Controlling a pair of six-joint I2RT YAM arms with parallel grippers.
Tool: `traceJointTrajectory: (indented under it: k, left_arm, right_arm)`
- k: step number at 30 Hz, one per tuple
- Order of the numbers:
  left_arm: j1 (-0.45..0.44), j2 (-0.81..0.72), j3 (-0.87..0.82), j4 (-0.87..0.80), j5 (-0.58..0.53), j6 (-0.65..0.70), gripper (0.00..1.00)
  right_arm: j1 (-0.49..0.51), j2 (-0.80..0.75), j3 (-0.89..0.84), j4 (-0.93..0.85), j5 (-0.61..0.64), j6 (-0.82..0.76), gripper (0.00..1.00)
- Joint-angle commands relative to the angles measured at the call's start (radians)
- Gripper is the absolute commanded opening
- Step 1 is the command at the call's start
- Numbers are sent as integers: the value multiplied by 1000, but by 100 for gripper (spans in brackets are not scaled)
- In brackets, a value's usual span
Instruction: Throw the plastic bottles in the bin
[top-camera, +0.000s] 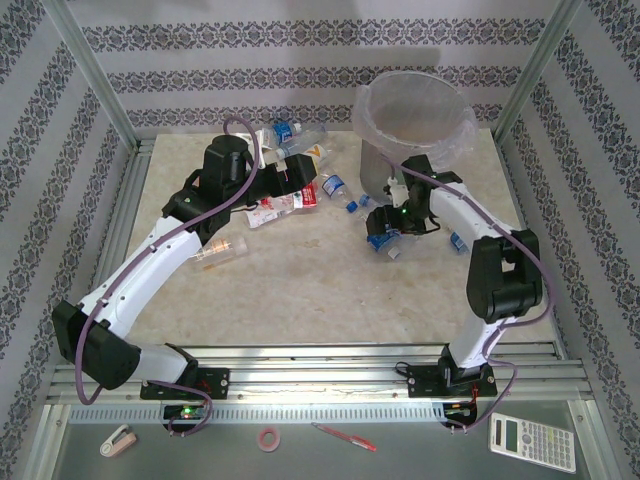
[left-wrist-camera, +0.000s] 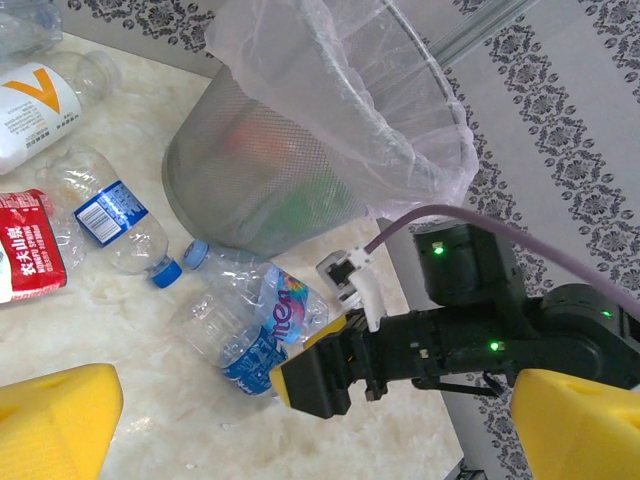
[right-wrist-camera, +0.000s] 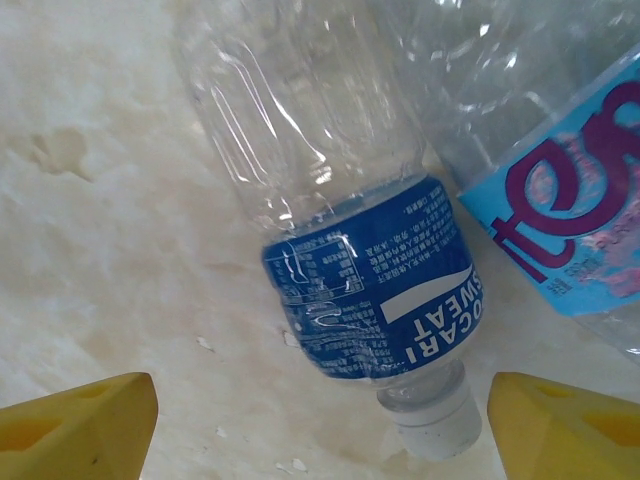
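Plastic bottles (top-camera: 275, 208) are lying scattered by the tabletop's far edge, where the left gripper (left-wrist-camera: 318, 428) is hovering, jaws wide. Rightward, the bin (top-camera: 375, 165) is standing toward the far right corner; before it, the right gripper (right-wrist-camera: 320, 425) is above a blue-labelled bottle (right-wrist-camera: 370, 300), jaws wide.

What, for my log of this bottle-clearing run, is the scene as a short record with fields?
bin: upright at the far right of the table, lined with a clear bag
loose bottles: several lying on the table left of the bin
blue-labelled bottle: on its side, white cap, beside a light-blue-labelled bottle
right fingers: open, above the blue-labelled bottle, not closed on it
left fingers: open, holding nothing, above the table
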Motion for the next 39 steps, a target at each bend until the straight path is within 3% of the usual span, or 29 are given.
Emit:
traceJointTrajectory:
  k: [1,17,29,39]
  left_arm:
    - [8,-29,1,9,-16,24,100]
    - [8,-28,-11,16,-21,23,100]
    - [8,-22,-18,21,-33,27,100]
    - [9,-21,-63,53,-41,26,100]
  right_arm:
    - [23,22,1,-37,34,-33,85]
    - [45,113,-35,-22,99,-47,77]
    - [76,132,-68,6,103,-54,61]
    - [140,88,-92,49,110,-67,37]
